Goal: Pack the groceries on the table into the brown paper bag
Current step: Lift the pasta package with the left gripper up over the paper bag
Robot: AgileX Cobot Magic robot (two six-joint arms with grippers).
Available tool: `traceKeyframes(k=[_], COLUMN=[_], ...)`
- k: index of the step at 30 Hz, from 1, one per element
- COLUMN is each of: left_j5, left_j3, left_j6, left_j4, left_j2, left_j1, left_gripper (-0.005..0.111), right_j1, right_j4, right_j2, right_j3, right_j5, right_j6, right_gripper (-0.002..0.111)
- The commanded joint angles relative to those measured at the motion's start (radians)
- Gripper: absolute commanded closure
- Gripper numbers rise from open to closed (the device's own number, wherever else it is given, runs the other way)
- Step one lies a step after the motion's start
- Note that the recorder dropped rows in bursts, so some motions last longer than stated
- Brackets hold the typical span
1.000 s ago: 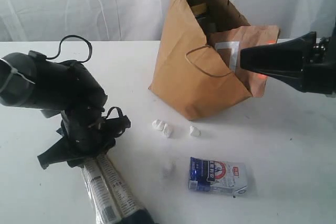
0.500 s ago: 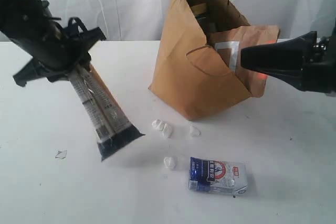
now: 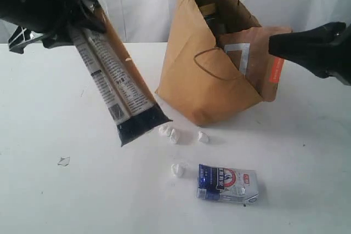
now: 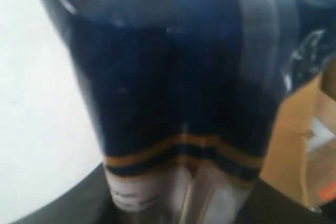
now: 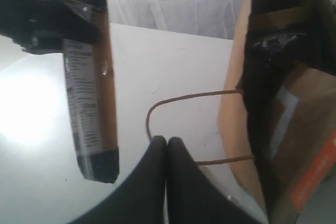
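My left gripper (image 3: 77, 12), high at the upper left, is shut on the top end of the long dark-blue noodle pack (image 3: 118, 80). The pack hangs slanted in the air, its dark lower end toward the brown paper bag (image 3: 203, 75). In the left wrist view the noodle pack (image 4: 178, 87) fills the frame beyond the gripper (image 4: 181, 203). A blue-white carton (image 3: 227, 183) lies flat on the table (image 3: 55, 190) in front. My right gripper (image 3: 274, 45) is shut and empty beside the bag's right side. The bag's handle loop (image 5: 194, 97) lies beyond the right gripper (image 5: 167, 142).
An orange-brown pouch (image 3: 260, 53) with a white label leans at the bag's open right side. Dark items (image 3: 214, 20) show inside the bag. Small white crumbs (image 3: 170, 133) lie between bag and carton. A white curtain (image 3: 126, 4) hangs behind the table.
The left gripper has lifted the noodle pack off the table and swung it up and rightward toward the bag. The right gripper has drawn back slightly to the right.
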Motion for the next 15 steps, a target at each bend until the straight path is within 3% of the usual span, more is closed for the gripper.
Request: traceKeyframes(k=[1, 8, 9, 13, 15], left_j5=[0.016, 0.089, 0.113, 0.224, 0.244], left_j3=[-0.041, -0.085, -0.085, -0.076, -0.091], left_j6=[0.319, 0.736, 0.854, 1.157, 1.238], left_j4=[-0.402, -0.931, -1.047, -1.248, -1.248], left_j2=[-0.052, -0.056, -0.054, -0.024, -0.002], left_j1=[0.046, 0.094, 0.094, 0.094, 0.092], left_gripper=[0.107, 0.107, 0.107, 0.107, 0.107], right_j1=[0.001, 0.001, 0.001, 0.001, 0.001], right_j4=[0.009, 0.009, 0.009, 0.009, 0.009], right_j2=[-0.004, -0.004, -0.004, -0.004, -0.004], right_j3=[0.002, 0.002, 0.002, 0.002, 0.002], right_j5=[0.147, 0.264, 0.259, 0.251, 0.253], right_j6=[0.127, 0.143, 0.143, 0.135, 0.136], right_gripper=[0.108, 0.108, 0.108, 0.108, 0.108])
